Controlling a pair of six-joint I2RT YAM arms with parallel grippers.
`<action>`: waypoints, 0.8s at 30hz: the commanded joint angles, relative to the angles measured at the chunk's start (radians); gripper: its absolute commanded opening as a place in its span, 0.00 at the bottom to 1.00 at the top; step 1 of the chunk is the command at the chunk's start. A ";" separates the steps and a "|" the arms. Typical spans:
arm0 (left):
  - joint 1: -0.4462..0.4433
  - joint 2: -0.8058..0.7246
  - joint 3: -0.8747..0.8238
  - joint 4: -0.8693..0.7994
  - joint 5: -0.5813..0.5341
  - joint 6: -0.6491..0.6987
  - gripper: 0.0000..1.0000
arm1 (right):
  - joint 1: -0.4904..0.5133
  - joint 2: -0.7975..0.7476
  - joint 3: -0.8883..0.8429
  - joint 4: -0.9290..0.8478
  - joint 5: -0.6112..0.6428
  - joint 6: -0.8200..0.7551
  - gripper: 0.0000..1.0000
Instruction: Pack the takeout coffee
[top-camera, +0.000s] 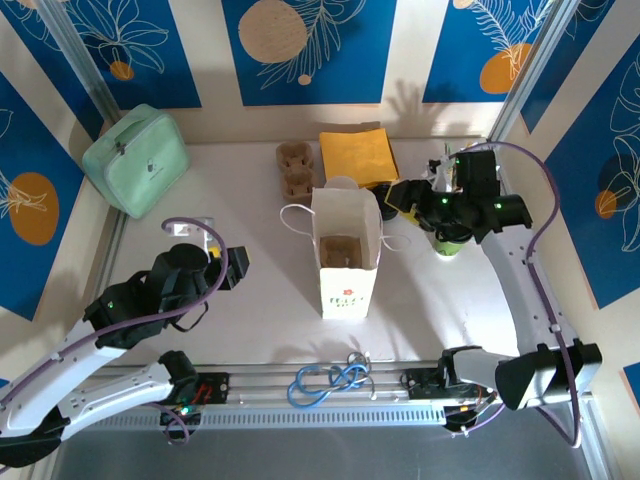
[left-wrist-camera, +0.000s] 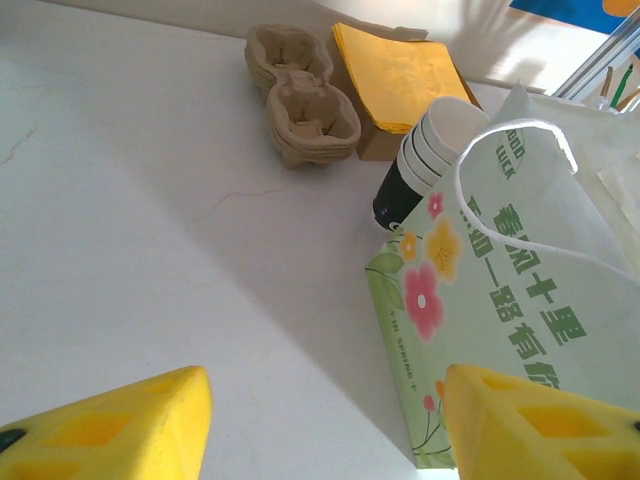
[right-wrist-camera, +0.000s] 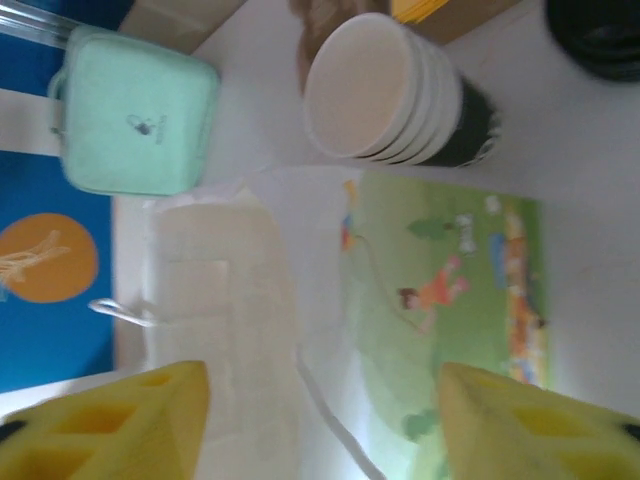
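**Q:** Where is the paper bag (top-camera: 346, 262)?

**A:** It stands upright at the table centre with its mouth open. A brown cardboard piece (top-camera: 340, 250) shows inside.

**Q:** And the cups?

**A:** The stack of cups (top-camera: 343, 185) lies on its side at 1 o'clock from the bag, just behind it. A green-based cup (top-camera: 449, 241) stands at 3 o'clock, under the right arm.

**Q:** What is the left gripper (left-wrist-camera: 325, 430) doing?

**A:** Its jaws are spread with nothing between the yellow pads. It sits at 9 o'clock from the bag, apart from it.

**Q:** And the right gripper (right-wrist-camera: 325, 425)?

**A:** Its jaws are also spread and carry nothing. It sits at 1 o'clock from the bag, beside the cup stack.

**Q:** What else is on the table?

**A:** The pulp carriers (top-camera: 296, 170) are at 11 o'clock, the yellow napkins (top-camera: 357, 155) at 12 to 1 o'clock, and the mint case (top-camera: 137, 158) at 10 o'clock.
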 joint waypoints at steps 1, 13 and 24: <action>0.017 0.010 0.013 0.015 -0.025 0.041 0.69 | -0.030 -0.044 0.049 -0.177 0.133 -0.096 0.67; 0.052 0.073 0.010 0.032 -0.197 0.174 0.89 | -0.198 -0.095 0.007 -0.219 0.340 -0.244 0.98; 0.068 0.060 -0.058 0.120 -0.119 0.213 0.96 | -0.262 0.066 0.063 -0.265 0.445 -0.293 0.98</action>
